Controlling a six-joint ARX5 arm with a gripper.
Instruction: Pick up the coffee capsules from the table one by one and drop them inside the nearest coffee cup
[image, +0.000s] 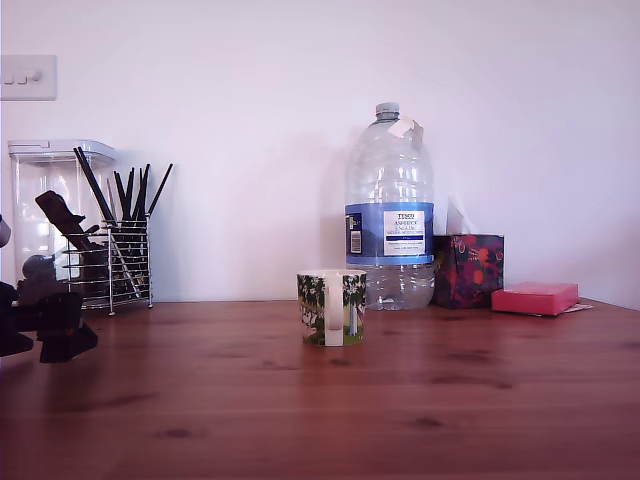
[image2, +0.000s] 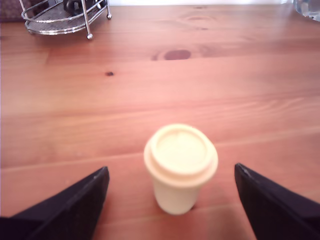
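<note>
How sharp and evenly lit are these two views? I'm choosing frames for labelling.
Exterior view: mug and bottle fairly sharp, table foreground dim. Wrist view: cream capsule soft-edged and slightly washed out, open gripper fingers blurred, table grain clearer farther off.

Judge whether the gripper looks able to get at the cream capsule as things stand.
Probably yes: in the wrist view the cream capsule stands upright between the open gripper's fingers, untouched, with only bare table around it.
</note>
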